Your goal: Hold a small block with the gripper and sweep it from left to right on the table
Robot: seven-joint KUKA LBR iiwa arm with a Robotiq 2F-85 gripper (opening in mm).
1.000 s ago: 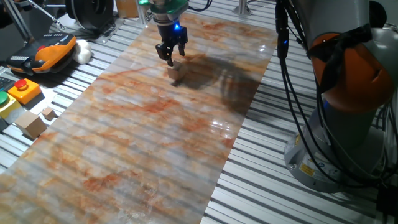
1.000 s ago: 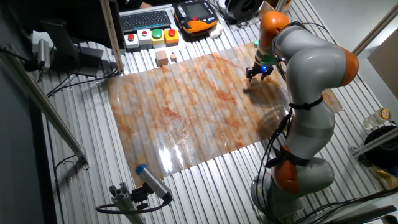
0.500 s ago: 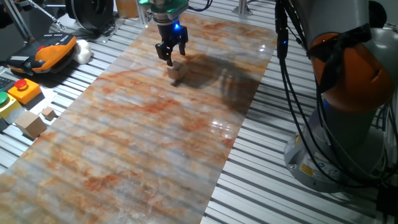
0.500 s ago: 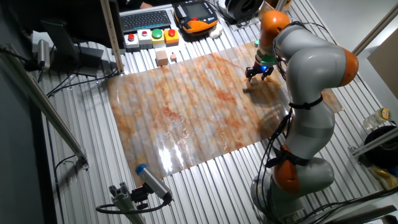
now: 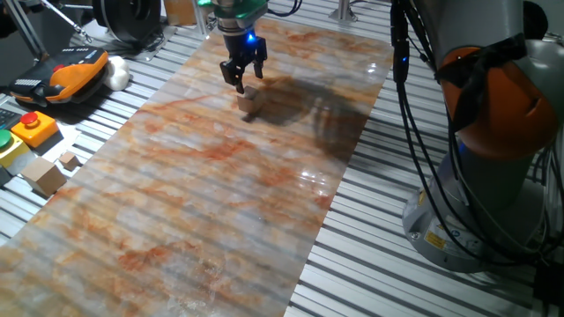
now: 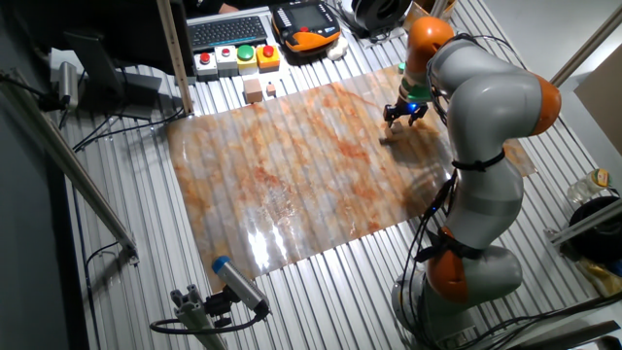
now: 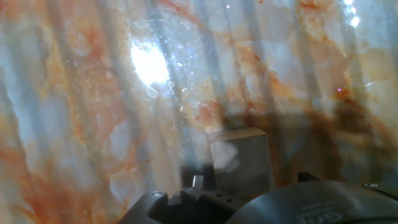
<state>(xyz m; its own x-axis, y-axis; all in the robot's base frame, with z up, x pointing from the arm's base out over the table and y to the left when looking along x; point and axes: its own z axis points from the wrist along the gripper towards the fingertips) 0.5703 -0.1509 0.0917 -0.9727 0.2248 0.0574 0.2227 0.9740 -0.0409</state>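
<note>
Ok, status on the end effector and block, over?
End effector open, hovering just above small block. Block on the table, ungrasped. Sweep path shows nothing in the way.

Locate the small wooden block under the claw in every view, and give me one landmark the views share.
One fixed view: the small block sits upper centre on the marbled sheet, just below the claw.
The other fixed view: upper right, a small tan speck at the sheet's far right end, beneath the claw.
Hand view: lower centre, just above the dark hand housing.
Shared landmark: the marbled orange-grey table.
</note>
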